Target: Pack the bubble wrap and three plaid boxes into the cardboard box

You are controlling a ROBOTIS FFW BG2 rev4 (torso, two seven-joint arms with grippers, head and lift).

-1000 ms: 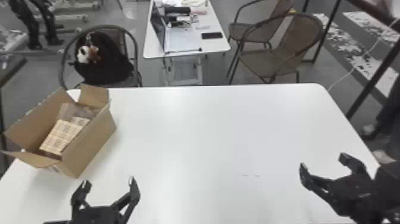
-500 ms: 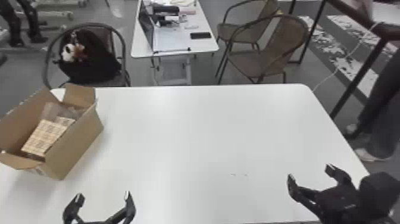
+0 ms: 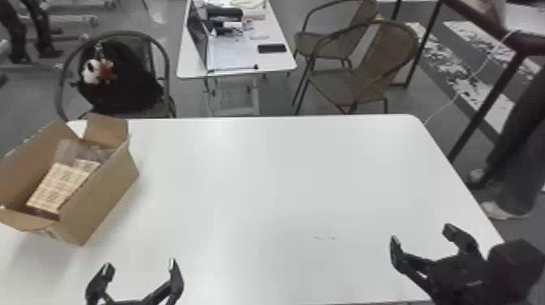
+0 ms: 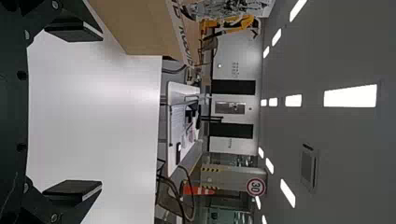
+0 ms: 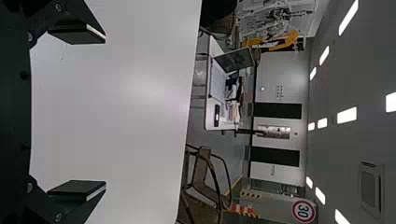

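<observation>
Taking clock directions from the middle of the white table (image 3: 263, 182) in the head view, the cardboard box (image 3: 101, 194) sits at nine to ten o'clock, upright with its top open. A flap (image 3: 107, 129) stands up at its twelve o'clock end, and another (image 3: 26, 221) splays outward at its six o'clock end. Inside lie plaid packaging (image 3: 61, 184) and, toward the box's twelve o'clock end, greyish see-through bubble wrap (image 3: 73, 150); how many plaid boxes are in there I cannot tell. Beyond the table at ten to eleven o'clock, a chair (image 3: 164, 52) holds a black bag (image 3: 125, 77) with a plush toy (image 3: 92, 72). The left gripper (image 3: 140, 265) is at about eight o'clock above the table, jaws wide apart and holding nothing. Beyond the table near twelve o'clock, a desk (image 3: 186, 65) carries a laptop (image 3: 198, 36) and a phone (image 3: 271, 48). Two brown chairs (image 3: 365, 77) stand at about one o'clock. The right gripper (image 3: 421, 233) is at four o'clock, its jaws also spread and empty.
</observation>
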